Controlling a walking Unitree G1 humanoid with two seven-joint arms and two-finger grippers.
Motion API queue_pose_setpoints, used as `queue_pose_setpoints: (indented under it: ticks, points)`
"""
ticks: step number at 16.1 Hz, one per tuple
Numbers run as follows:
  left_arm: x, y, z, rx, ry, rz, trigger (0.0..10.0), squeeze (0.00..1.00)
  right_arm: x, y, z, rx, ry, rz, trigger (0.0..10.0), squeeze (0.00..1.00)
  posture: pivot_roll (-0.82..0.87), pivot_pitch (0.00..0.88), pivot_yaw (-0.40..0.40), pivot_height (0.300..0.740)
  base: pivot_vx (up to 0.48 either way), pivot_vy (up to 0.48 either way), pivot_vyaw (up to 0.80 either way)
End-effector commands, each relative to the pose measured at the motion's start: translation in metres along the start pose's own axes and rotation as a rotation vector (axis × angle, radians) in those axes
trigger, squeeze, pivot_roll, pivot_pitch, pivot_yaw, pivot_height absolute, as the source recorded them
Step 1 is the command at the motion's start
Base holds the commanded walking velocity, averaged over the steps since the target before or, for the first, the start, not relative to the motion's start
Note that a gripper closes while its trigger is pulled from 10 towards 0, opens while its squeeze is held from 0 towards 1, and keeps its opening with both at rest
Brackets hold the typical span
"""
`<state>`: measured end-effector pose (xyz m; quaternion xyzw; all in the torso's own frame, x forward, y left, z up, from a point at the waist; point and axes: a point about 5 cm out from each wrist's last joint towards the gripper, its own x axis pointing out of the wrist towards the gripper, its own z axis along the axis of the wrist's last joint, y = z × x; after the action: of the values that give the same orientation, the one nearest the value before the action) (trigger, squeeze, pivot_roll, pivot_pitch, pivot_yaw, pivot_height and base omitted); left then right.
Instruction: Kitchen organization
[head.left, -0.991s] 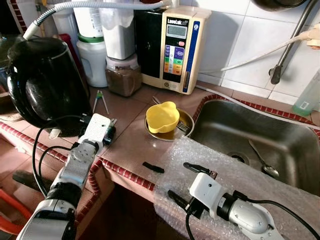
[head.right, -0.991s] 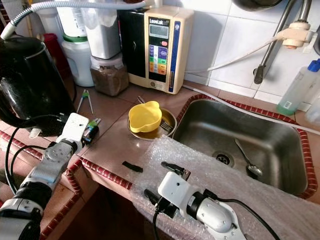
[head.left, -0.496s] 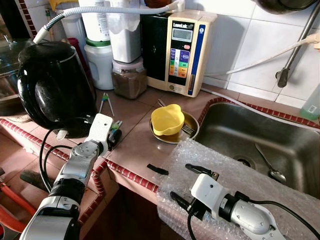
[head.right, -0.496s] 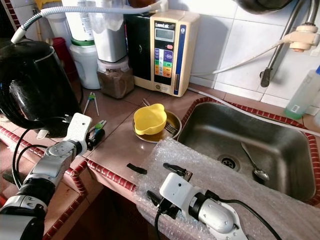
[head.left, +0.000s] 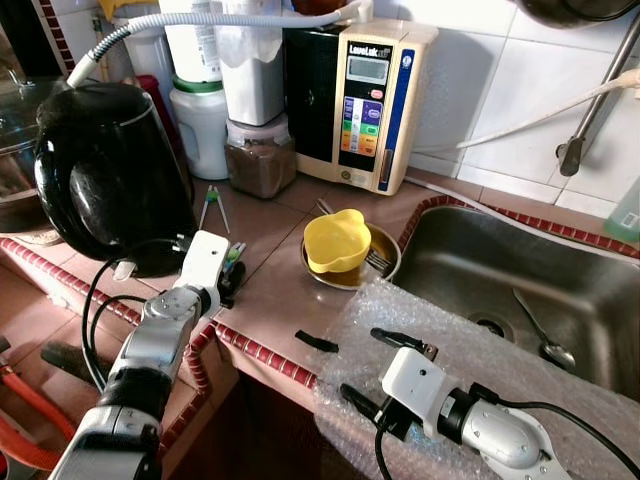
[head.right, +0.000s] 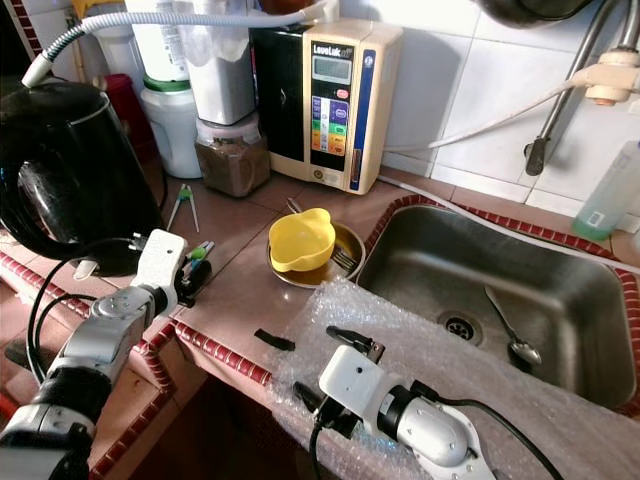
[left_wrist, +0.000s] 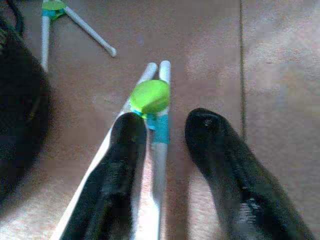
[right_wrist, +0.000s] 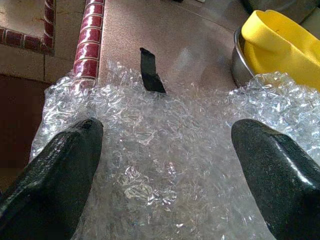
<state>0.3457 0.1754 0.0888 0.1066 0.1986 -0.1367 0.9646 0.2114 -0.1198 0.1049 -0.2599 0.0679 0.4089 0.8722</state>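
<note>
A pair of white training chopsticks with a green cap (left_wrist: 150, 96) lies on the brown tiled counter beside the kettle. My left gripper (head.left: 232, 277) is down on them, open, with its fingertips (left_wrist: 131, 131) on either side of only one of the sticks. A second, similar pair (head.left: 212, 203) lies farther back. My right gripper (head.left: 360, 362) hovers wide open over a sheet of bubble wrap (head.left: 500, 350) draped across the counter's front edge, and nothing is between its fingers (right_wrist: 75, 150).
A black kettle (head.left: 110, 170) with its cord stands at my left. A yellow bowl (head.left: 335, 240) sits in a metal dish (head.left: 387, 262) with a fork. The steel sink (head.left: 480, 250) holds a spoon (head.left: 540, 328). Jars (head.left: 260, 160) and a water unit (head.left: 375, 100) line the wall. A black strip (head.left: 315, 342) lies near the edge.
The view shifted as my head moved. My left gripper has edged slightly nearer the counter's front over the chopsticks. The right gripper stays in place.
</note>
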Motion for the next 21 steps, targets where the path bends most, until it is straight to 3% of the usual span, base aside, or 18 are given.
queue_pose_setpoints:
  ticks: [1,5,7,10,18,19,21]
  points:
    - [-0.002,-0.039,-0.055,-0.034,0.241,-0.169,0.0,0.0,-0.002,-0.004,-0.003,-0.005,0.025,-0.014,10.0,0.36,0.07,0.0,0.003,0.74,0.0,0.0,0.0]
    - [-0.008,-0.065,-0.055,-0.064,0.235,-0.279,0.0,0.0,-0.002,-0.006,-0.004,-0.008,0.03,-0.015,10.0,0.35,0.07,0.0,0.003,0.74,0.0,0.0,0.0]
    - [-0.014,-0.08,-0.046,-0.104,0.15,-0.384,0.0,0.0,-0.002,-0.006,-0.004,-0.01,0.031,-0.015,10.0,0.35,0.07,0.0,0.002,0.74,0.0,0.0,0.0]
    - [-0.02,-0.088,-0.037,-0.126,0.075,-0.423,0.0,0.0,-0.001,-0.007,-0.004,-0.011,0.03,-0.018,10.0,0.35,0.07,0.0,0.004,0.74,0.0,0.0,0.0]
    - [-0.023,-0.081,-0.024,-0.103,-0.022,-0.33,0.0,0.0,0.0,-0.006,-0.004,-0.012,0.029,-0.023,10.0,0.36,0.07,0.0,0.012,0.74,0.0,0.0,0.0]
    - [-0.019,-0.07,-0.024,-0.081,-0.016,-0.227,0.0,0.0,0.0,-0.007,-0.004,-0.013,0.028,-0.028,10.0,0.35,0.07,0.0,0.013,0.74,0.0,0.0,0.0]
    - [-0.017,-0.059,-0.019,-0.094,-0.053,-0.142,0.0,0.0,0.0,-0.007,-0.004,-0.014,0.027,-0.033,10.0,0.35,0.07,0.0,0.015,0.74,0.0,0.0,0.0]
